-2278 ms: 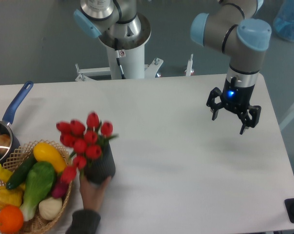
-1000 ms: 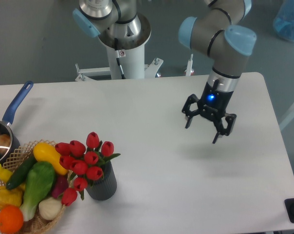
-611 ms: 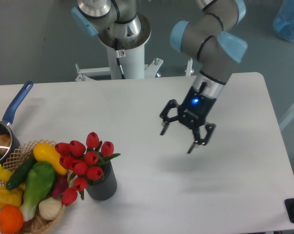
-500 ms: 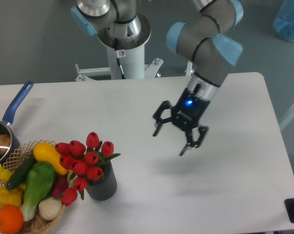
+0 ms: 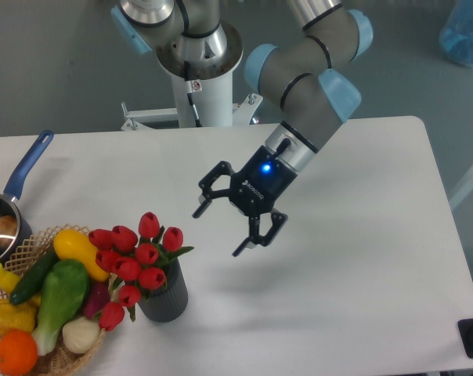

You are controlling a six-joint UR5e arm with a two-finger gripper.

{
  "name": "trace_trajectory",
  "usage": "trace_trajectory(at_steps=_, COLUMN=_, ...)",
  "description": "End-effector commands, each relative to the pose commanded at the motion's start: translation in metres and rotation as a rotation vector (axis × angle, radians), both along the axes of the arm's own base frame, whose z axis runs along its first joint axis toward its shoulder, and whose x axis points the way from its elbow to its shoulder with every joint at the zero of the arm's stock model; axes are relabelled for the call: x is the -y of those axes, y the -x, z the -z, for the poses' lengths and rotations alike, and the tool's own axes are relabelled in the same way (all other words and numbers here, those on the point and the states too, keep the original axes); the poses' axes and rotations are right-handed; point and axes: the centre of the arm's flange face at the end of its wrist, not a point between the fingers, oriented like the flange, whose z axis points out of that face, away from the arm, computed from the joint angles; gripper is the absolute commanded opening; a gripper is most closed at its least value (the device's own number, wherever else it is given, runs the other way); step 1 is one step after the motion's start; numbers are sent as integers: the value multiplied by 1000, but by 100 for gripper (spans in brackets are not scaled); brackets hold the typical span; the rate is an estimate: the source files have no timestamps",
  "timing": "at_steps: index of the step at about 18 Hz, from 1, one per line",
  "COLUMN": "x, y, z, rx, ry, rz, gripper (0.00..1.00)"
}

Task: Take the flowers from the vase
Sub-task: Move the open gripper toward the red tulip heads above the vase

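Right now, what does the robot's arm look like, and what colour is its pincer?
The arm is made of thick grey tubes joined by round joints with light blue caps. At its end sits a black pincer with two thin, angular black fingers. A small blue light glows on its black wrist, next to tiny white lettering too small to read. No loose cables show.

Red tulip flowers [image 5: 135,262] upright in dark ribbed vase [image 5: 163,292], down-left of open gripper [image 5: 218,231], apart.
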Motion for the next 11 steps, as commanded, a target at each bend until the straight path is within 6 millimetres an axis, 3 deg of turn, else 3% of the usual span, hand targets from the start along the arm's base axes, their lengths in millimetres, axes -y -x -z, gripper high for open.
trace_trajectory(at_steps=6, x=-20, y=-21, z=-1, rx=2, ry=2, rz=48, gripper=100)
trace_trajectory(at_steps=11, x=-35, y=-30, z=13, rx=4, ry=-1, rz=81, gripper=100)
